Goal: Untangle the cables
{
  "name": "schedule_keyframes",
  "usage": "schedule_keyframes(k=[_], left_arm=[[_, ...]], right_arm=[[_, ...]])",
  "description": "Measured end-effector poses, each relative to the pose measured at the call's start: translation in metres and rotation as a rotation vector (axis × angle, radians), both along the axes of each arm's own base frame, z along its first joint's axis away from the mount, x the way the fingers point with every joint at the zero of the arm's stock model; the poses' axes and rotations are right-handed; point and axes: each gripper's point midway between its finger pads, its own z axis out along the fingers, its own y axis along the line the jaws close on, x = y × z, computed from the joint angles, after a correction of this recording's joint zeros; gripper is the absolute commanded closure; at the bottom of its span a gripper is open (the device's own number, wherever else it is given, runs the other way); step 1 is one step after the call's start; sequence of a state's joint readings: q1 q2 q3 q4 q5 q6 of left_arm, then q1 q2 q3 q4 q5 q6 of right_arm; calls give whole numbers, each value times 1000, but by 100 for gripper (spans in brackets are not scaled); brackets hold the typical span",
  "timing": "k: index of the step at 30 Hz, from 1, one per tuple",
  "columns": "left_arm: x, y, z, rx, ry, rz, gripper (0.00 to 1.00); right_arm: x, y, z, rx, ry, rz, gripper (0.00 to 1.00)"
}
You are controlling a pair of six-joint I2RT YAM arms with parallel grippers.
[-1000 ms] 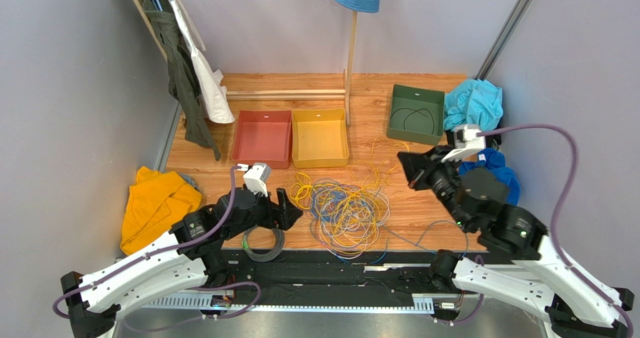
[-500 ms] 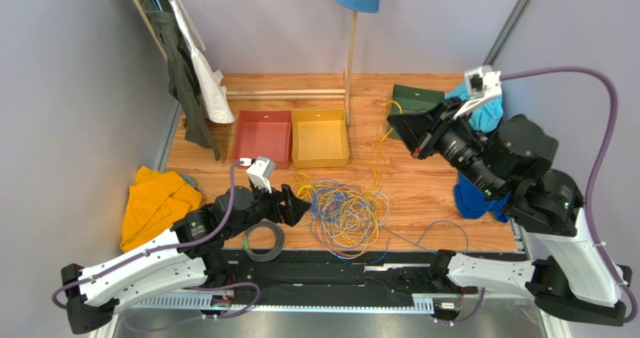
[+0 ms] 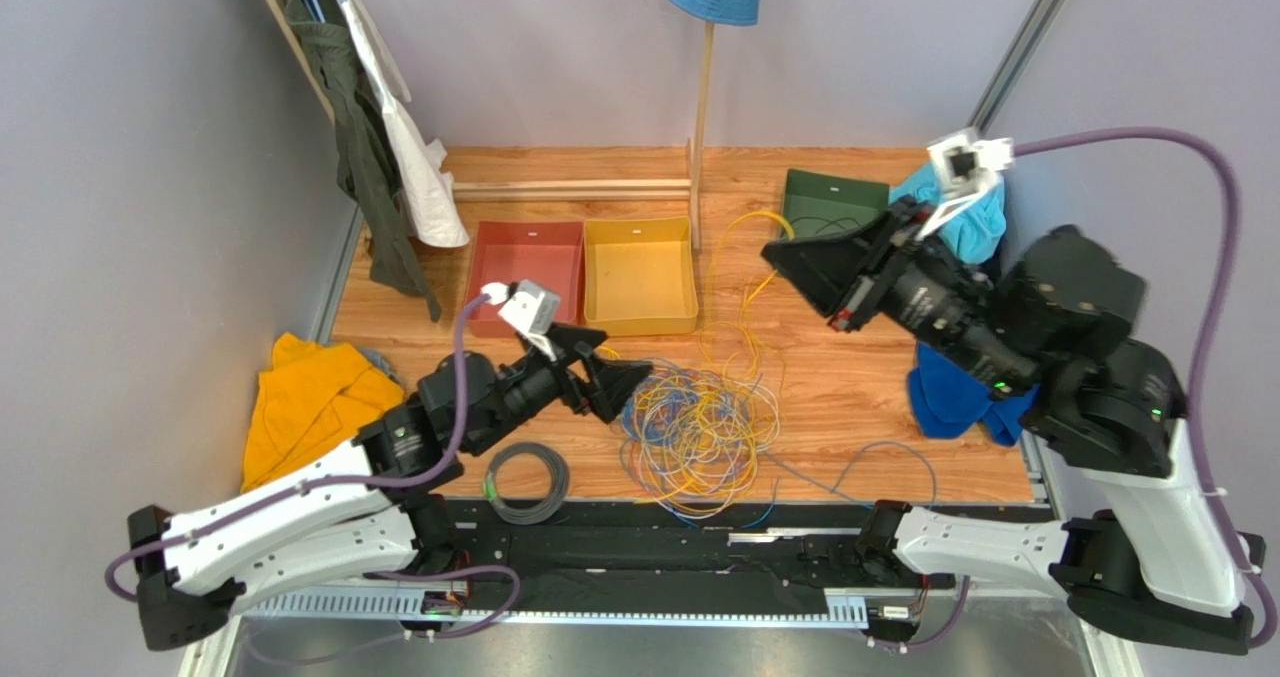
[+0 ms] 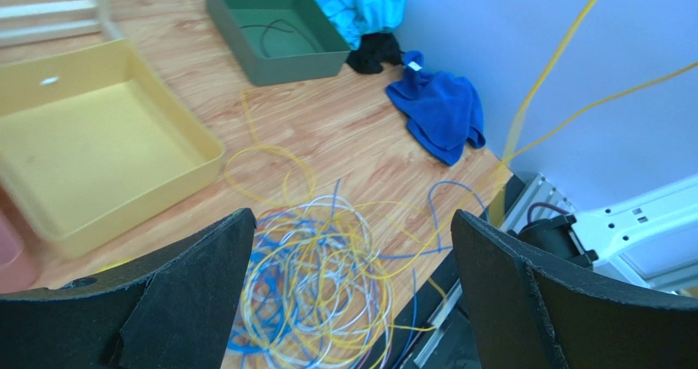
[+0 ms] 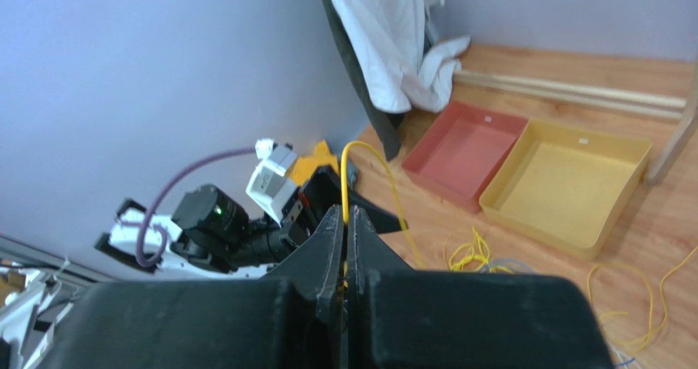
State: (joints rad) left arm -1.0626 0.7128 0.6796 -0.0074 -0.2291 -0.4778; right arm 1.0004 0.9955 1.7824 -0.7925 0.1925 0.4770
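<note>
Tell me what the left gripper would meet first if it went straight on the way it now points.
Most likely the cables. The open left gripper frames the tangle just ahead and below in its wrist view, with nothing else showing in between. Depth is unclear, so I can't say how near it is.

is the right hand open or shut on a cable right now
Shut. The right wrist view shows the right hand closed tight, with a yellow cable rising out from between its tips.

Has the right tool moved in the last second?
Yes. The right tool, shut on a yellow cable, went from in front of the green bin to level with its left wall.
</note>
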Motion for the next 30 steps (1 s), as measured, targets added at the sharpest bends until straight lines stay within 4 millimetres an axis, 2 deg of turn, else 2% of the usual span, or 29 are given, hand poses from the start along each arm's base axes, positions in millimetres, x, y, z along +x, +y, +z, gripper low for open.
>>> schedule_keyframes(k=[4, 8, 17, 22, 27, 30], left_arm=[[-1, -41, 9, 28, -54, -75, 1], [-4, -59, 4, 44, -80, -107, 1], [-2, -42, 50, -80, -176, -55, 4], [0, -38, 50, -76, -174, -37, 1], [-8, -33, 62, -114, -187, -59, 1], [-13, -39, 64, -127, -190, -100, 1]], right_arm=[[2, 22, -38, -63, 76, 50, 100], [1, 32, -57, -91, 118, 83, 100], [-9, 29, -82, -82, 137, 107, 100], [-8, 31, -92, -92, 149, 109, 100], [-6, 34, -106, -109, 162, 105, 100], [-4, 38, -111, -118, 172, 108, 100]])
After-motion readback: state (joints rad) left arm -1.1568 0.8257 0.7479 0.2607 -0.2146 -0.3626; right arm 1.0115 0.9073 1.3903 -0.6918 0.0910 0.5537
